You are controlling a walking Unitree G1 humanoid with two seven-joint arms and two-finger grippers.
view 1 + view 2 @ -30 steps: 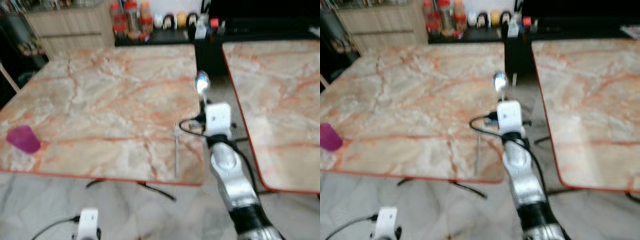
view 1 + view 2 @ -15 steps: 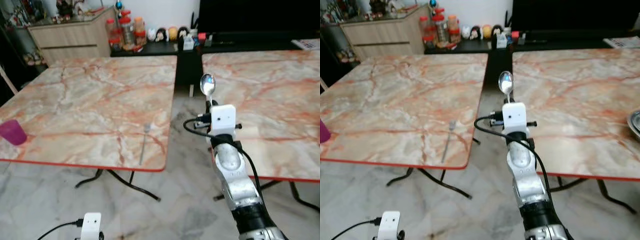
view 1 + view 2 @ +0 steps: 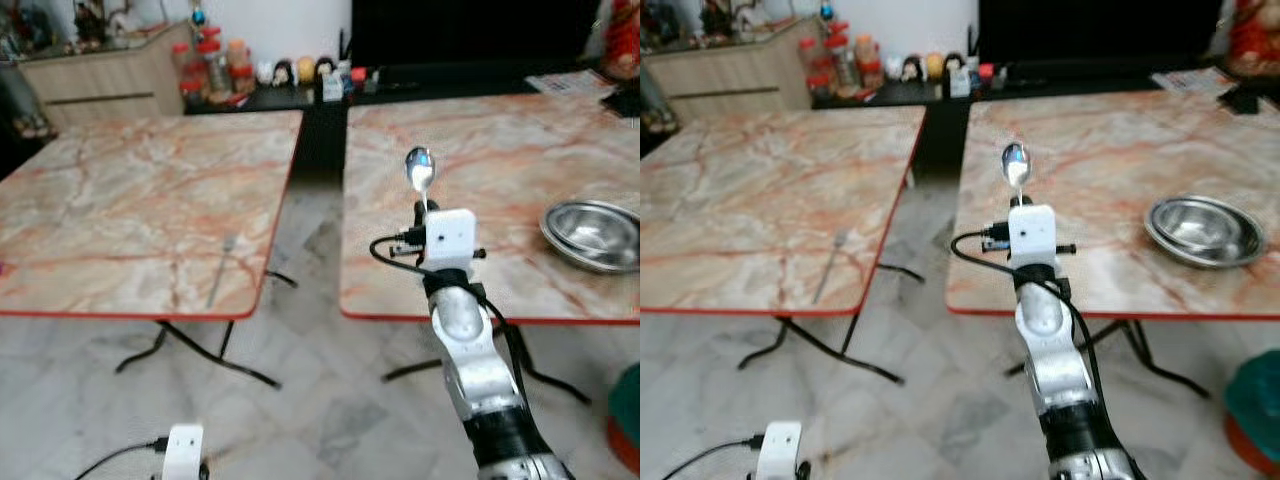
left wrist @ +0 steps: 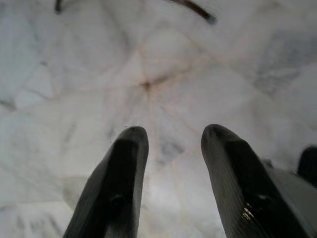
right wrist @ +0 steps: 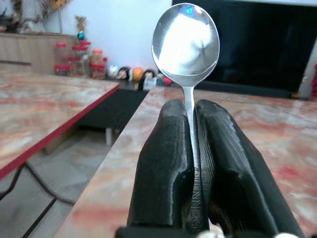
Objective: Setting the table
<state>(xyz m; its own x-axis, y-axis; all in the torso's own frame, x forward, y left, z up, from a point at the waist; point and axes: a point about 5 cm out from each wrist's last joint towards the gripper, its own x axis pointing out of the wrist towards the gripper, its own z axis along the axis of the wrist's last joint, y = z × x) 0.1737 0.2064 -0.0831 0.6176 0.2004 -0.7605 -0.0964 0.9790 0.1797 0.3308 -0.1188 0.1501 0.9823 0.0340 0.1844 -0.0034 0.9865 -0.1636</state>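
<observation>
My right gripper [image 5: 189,111] is shut on a silver spoon [image 5: 186,37], held about level with its bowl [image 3: 419,168] pointing forward beyond the fingertips. It hovers over the near edge of the right marble table [image 3: 500,150]. A steel bowl [image 3: 592,232] sits on that table toward its right side. A fork [image 3: 220,270] lies near the front edge of the left marble table [image 3: 120,200]. My left gripper [image 4: 171,141] hangs low and open over the marble floor, nothing between its fingers.
A gap of tiled floor [image 3: 310,210] separates the two tables. Jars and small figures stand on a dark shelf [image 3: 260,85] at the back beside a wooden cabinet [image 3: 90,85]. A red and teal object [image 3: 1255,405] sits on the floor at far right.
The view has swung to the right: the left table and fork slid leftward, and the steel bowl on the right table came into sight. The spoon stays gripped about level.
</observation>
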